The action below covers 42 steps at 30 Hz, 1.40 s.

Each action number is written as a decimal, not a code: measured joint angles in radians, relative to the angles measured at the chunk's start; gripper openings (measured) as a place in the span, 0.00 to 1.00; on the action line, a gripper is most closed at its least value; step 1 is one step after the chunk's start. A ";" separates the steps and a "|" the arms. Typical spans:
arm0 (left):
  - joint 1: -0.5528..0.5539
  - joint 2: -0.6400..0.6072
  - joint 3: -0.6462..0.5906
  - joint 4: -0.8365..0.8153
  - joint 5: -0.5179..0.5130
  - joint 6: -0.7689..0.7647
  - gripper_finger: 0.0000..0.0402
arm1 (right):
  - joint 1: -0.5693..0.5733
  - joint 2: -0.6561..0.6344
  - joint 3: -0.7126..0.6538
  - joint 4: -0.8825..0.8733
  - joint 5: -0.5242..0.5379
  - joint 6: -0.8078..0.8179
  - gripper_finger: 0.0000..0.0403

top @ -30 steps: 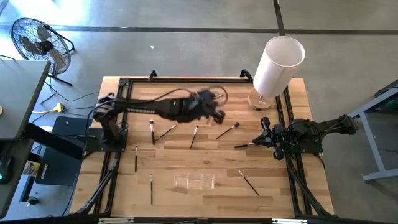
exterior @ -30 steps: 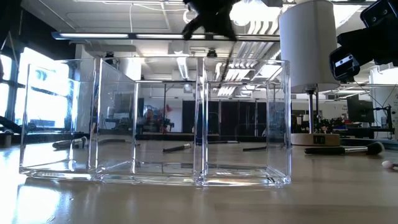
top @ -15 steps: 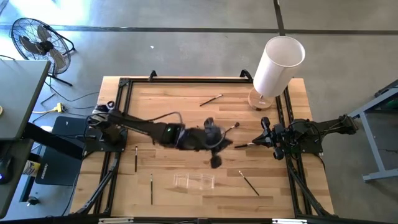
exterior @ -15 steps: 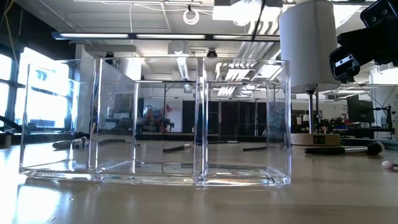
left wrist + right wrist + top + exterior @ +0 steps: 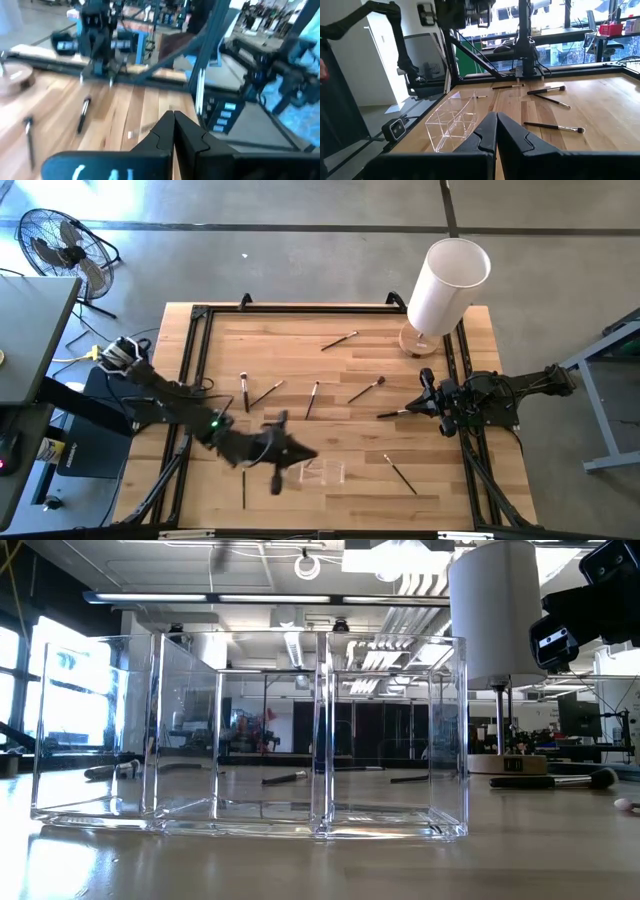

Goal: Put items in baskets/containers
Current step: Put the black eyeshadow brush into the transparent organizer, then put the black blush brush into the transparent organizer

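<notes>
Tabletop: clear holder just beside left end effector.

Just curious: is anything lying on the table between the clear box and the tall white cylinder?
Yes. In the high view, a brush lies between the clear holder and the white cylinder.

Wooden table — scattered brushes, clear holder, apparently empty, white cylinder.
</notes>
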 joint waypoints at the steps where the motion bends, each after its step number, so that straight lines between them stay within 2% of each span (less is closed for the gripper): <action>1: -0.027 -0.013 -0.031 0.009 -0.029 -0.009 0.00 | 0.000 0.000 0.000 0.000 0.000 0.000 0.01; 6: -0.109 -0.042 -0.135 0.047 -0.122 -0.020 0.00 | 0.000 0.001 0.000 0.000 0.000 0.000 0.01; 13: -0.105 -0.030 -0.196 0.076 -0.125 -0.054 0.00 | 0.000 0.001 0.000 0.000 0.000 0.000 0.01; 23: -0.061 -0.018 -0.199 0.055 -0.092 -0.132 0.04 | 0.000 0.001 0.000 0.000 0.000 0.000 0.01; 31: -0.051 -0.018 -0.199 0.033 -0.051 -0.135 0.15 | 0.000 0.001 0.000 0.000 0.000 0.000 0.01; 36: -0.051 -0.018 -0.188 0.032 -0.079 -0.113 0.21 | 0.000 0.001 0.000 0.000 0.000 0.000 0.01; 42: -0.036 -0.046 -0.092 -0.015 -0.125 -0.042 0.23 | 0.000 0.001 0.000 0.000 0.000 0.000 0.01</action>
